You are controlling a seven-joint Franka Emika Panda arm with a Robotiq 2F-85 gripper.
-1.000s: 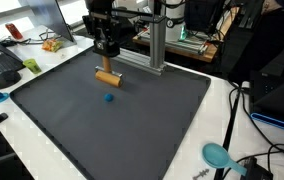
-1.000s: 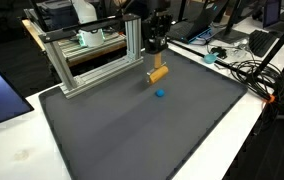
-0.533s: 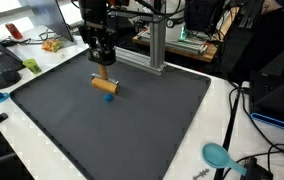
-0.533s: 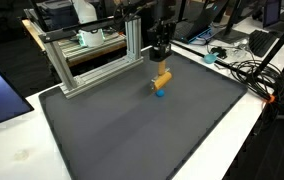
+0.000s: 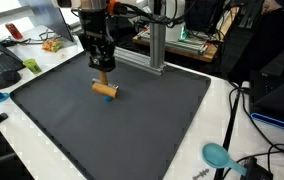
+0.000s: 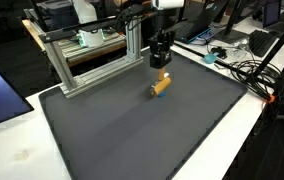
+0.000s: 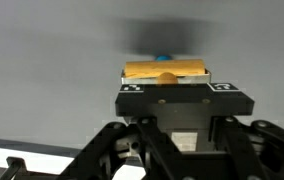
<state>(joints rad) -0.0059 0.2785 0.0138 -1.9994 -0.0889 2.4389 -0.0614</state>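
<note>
My pincer [image 5: 103, 78] clamped on orange roller [image 5: 105, 89], roller lying crosswise, low over dark mat [image 5: 132, 130]. Small blue piece [image 7: 164, 57] just behind roller in wrist view; touching or apart, cannot tell.

Bright even light, blurry wrist view

A dark grey rubber mat [image 5: 132, 125] covers the white counter [image 6: 12, 150]. A silver aluminium frame [image 6: 134, 40] stands along its far edge. Black cables [image 5: 230, 125] trail past one near corner.
</note>
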